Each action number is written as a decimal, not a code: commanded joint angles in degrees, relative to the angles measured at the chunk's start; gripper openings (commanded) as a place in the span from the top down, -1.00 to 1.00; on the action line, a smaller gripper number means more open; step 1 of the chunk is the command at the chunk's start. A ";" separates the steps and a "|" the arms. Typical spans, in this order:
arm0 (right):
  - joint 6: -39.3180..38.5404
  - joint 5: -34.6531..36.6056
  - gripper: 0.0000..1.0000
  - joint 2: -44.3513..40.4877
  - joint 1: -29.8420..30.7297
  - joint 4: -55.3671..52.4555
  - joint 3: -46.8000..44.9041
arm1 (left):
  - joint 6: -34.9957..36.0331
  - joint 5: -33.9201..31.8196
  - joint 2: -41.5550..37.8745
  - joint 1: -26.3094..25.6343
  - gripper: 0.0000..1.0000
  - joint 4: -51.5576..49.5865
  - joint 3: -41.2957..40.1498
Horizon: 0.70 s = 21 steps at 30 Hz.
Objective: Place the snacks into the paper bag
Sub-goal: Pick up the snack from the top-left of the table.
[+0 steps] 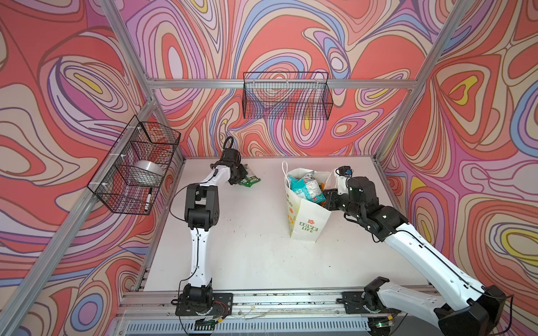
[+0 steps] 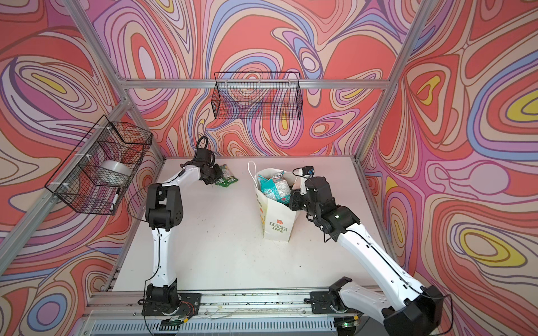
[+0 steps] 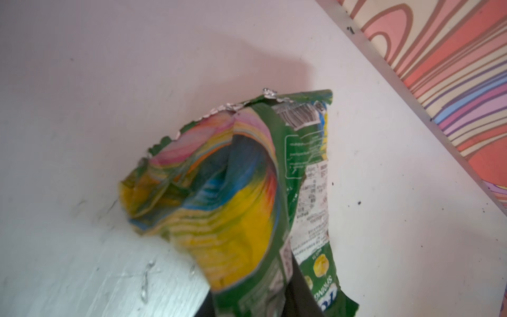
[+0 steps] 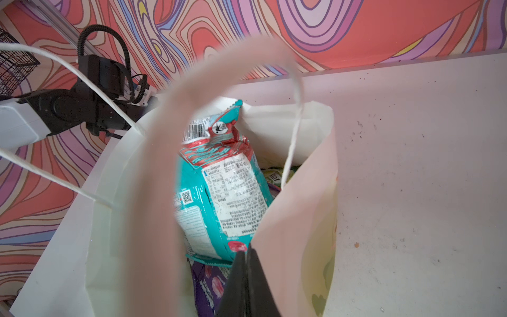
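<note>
A green snack pouch (image 1: pixel 250 178) (image 2: pixel 228 176) lies on the white table near the back wall, crumpled and torn open at its far end. My left gripper (image 1: pixel 237 174) (image 3: pixel 252 296) is closing on the pouch's near end (image 3: pixel 247 192), a black finger on each side. The white paper bag (image 1: pixel 305 221) (image 2: pixel 276 221) stands upright mid-table. Inside it are a teal snack (image 1: pixel 305 186) (image 4: pixel 225 192), a purple one (image 4: pixel 208 285) underneath and others, partly hidden. My right gripper (image 1: pixel 327 197) (image 4: pixel 245 255) is shut on the bag's right rim.
A black wire basket (image 1: pixel 134 165) on the left wall holds a silver tape roll (image 1: pixel 148 171) and a marker (image 1: pixel 148 199). Another wire basket (image 1: pixel 286 96) hangs on the back wall. The bag's cord handles (image 4: pixel 55 63) stick up above its rim.
</note>
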 commanded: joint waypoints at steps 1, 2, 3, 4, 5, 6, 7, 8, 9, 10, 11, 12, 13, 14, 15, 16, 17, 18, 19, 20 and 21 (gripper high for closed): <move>-0.56 0.84 1.00 0.35 0.07 -1.03 -0.95 | -0.25 0.66 -6.34 0.11 0.65 7.19 -4.28; -0.55 0.89 1.00 0.41 0.07 -1.14 -0.95 | -0.25 0.53 -7.48 0.11 0.68 7.56 -5.51; -0.56 0.89 1.00 0.39 0.07 -1.12 -0.95 | -0.33 0.30 -8.72 0.11 0.69 7.72 -6.67; -0.54 0.94 1.00 0.39 0.07 -1.10 -0.95 | -0.37 0.29 -9.86 0.11 0.69 8.39 -7.96; -0.56 0.99 1.00 0.34 0.07 -1.08 -0.95 | -0.50 0.43 -11.33 0.11 0.70 9.25 -9.79; -0.55 1.00 1.00 0.36 0.09 -1.10 -0.95 | -0.64 0.32 -12.85 0.11 0.70 9.31 -11.58; -0.60 0.97 1.00 0.35 0.07 -1.08 -0.95 | -0.81 0.39 -14.18 0.11 0.71 11.78 -13.24; -0.55 0.92 1.00 0.36 0.11 -1.07 -0.91 | -0.93 0.40 -15.67 0.13 0.72 12.46 -14.96; -0.53 0.95 1.00 0.38 0.07 -1.08 -0.95 | -1.16 0.46 -16.94 0.11 0.73 13.16 -16.43; -0.54 1.01 1.00 0.41 0.07 -1.08 -0.95 | -1.50 0.58 -18.46 0.11 0.73 13.99 -18.30; -0.56 0.99 1.00 0.34 0.07 -1.07 -0.95 | -1.79 0.81 -19.91 0.11 0.74 14.81 -20.00; -0.51 1.02 1.00 0.40 0.07 -1.07 -0.95 | -2.05 0.97 -21.21 0.11 0.75 15.32 -21.64; -0.56 0.95 1.00 0.41 0.07 -1.08 -0.95 | -2.31 1.17 -22.70 0.11 0.75 15.92 -23.31; -0.56 1.01 1.00 0.44 0.07 -1.08 -0.95 | -2.59 1.30 -24.28 0.11 0.75 16.37 -24.99; -0.53 1.03 1.00 0.43 0.07 -1.08 -0.95 | -2.90 1.30 -25.78 0.07 0.75 16.47 -26.50; -0.56 1.10 1.00 0.56 0.07 -1.12 -0.95 | -3.31 1.28 -27.53 0.02 0.75 16.82 -28.32; -0.56 1.06 1.00 0.52 0.07 -1.13 -0.87 | -3.81 1.39 -29.41 0.02 0.75 17.33 -30.33; -0.60 1.12 1.00 0.51 0.07 -1.21 -0.84 | -4.10 1.46 -31.35 0.02 0.76 17.74 -32.04; -0.63 1.16 1.00 0.40 0.07 -1.25 -0.86 | -4.52 1.74 -33.41 0.02 0.75 17.95 -33.86; -0.53 1.19 1.00 0.26 0.09 -1.25 -0.86 | -4.77 1.97 -35.38 0.02 0.75 18.00 -35.55; -0.51 1.26 1.00 0.18 0.07 -1.25 -0.94 | -4.82 2.14 -36.99 -0.07 0.75 17.55 -36.67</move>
